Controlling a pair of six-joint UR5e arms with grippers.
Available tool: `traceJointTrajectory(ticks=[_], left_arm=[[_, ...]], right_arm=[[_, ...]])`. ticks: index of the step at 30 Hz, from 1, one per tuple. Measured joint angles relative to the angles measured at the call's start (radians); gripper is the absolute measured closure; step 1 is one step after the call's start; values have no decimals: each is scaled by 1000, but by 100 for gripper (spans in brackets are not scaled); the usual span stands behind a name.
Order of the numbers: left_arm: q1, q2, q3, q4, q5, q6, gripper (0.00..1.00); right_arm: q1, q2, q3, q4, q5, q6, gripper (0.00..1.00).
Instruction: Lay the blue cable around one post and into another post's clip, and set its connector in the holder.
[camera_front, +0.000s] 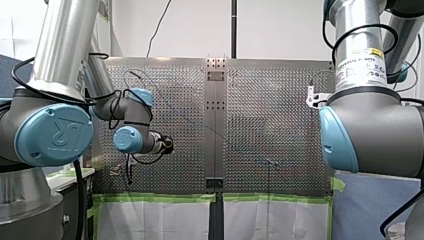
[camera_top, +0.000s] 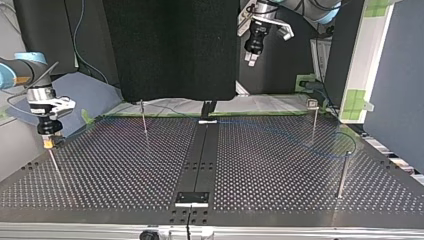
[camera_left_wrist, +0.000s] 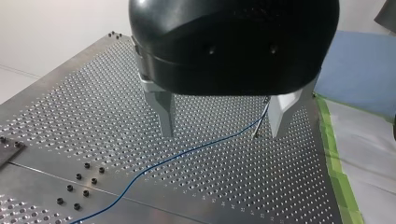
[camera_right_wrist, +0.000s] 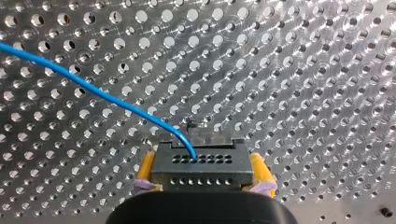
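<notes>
My right gripper (camera_right_wrist: 203, 171) pinches the black connector (camera_right_wrist: 201, 161) between yellow pads (camera_right_wrist: 147, 170); the blue cable (camera_right_wrist: 93, 88) runs ahead from it; my left gripper (camera_left_wrist: 221, 133), fingers spread, hangs over the cable beside 1 post (camera_left_wrist: 261, 119).

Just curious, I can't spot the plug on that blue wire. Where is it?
In the right wrist view, the black connector sits clamped between the yellow pads of my right claw, over the perforated table.
</notes>
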Motion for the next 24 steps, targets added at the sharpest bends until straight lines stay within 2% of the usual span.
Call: traceJointTrajectory(ticks=[15, 24], left_arm=[[0, 0, 2, 0, 0, 0, 1], [0, 0, 2, 1, 0, 0, 1]], right_arm=[[1, 2, 0, -2, 2, 2, 98], [0, 2, 0, 0, 21, 3, 98]])
